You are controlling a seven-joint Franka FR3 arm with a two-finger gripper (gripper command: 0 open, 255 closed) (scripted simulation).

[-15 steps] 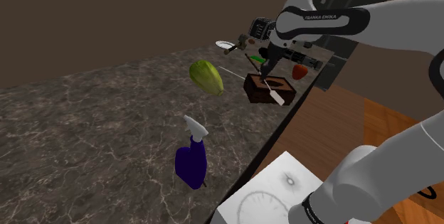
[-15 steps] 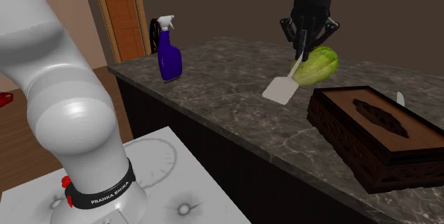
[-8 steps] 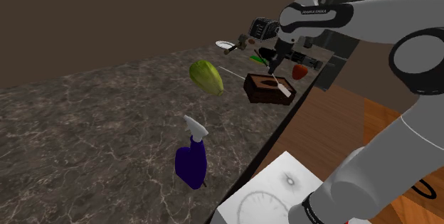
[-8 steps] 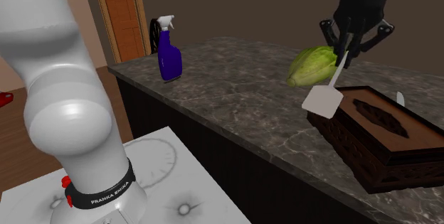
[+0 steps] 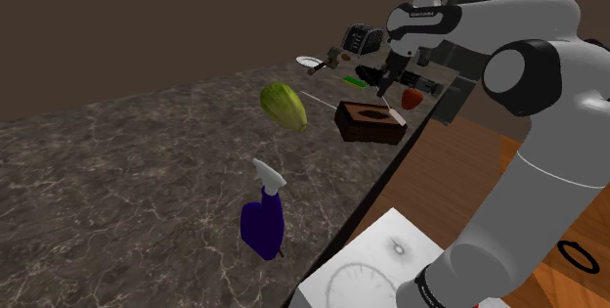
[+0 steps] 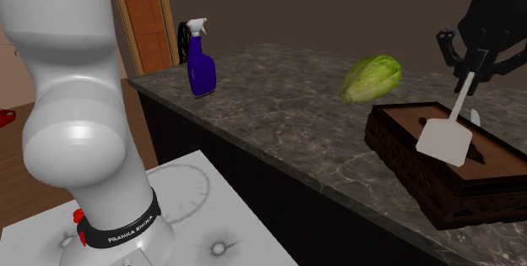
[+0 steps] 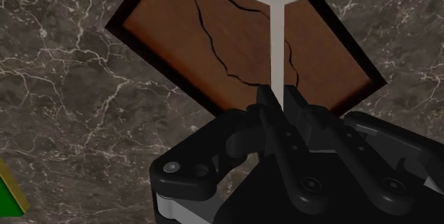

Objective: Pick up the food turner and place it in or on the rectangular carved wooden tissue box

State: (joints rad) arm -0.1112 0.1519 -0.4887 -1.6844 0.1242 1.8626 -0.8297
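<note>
The food turner (image 6: 446, 138) is plain white, with a thin handle and a flat blade. My black gripper (image 6: 466, 89) is shut on the handle's upper end, and the blade hangs down over the tissue box (image 6: 405, 150). That box is dark brown carved wood with a leaf-shaped slot in its lid. In the wrist view the turner (image 7: 277, 16) runs from my gripper (image 7: 280, 102) straight out over the box lid (image 7: 171, 27). The shoulder view has the gripper (image 5: 383, 86) above the box (image 5: 367, 125) near the counter's edge.
On the dark marble counter (image 6: 279, 104) lie a green cabbage-like vegetable (image 6: 372, 78) beside the box and a blue spray bottle (image 6: 200, 62) near the far corner. A strawberry (image 5: 413, 98), a white plate (image 5: 309, 62) and a toaster (image 5: 360, 37) stand beyond the box.
The gripper has carried the turner from beside the green vegetable across to above the tissue box; the blade now hangs over the lid.
</note>
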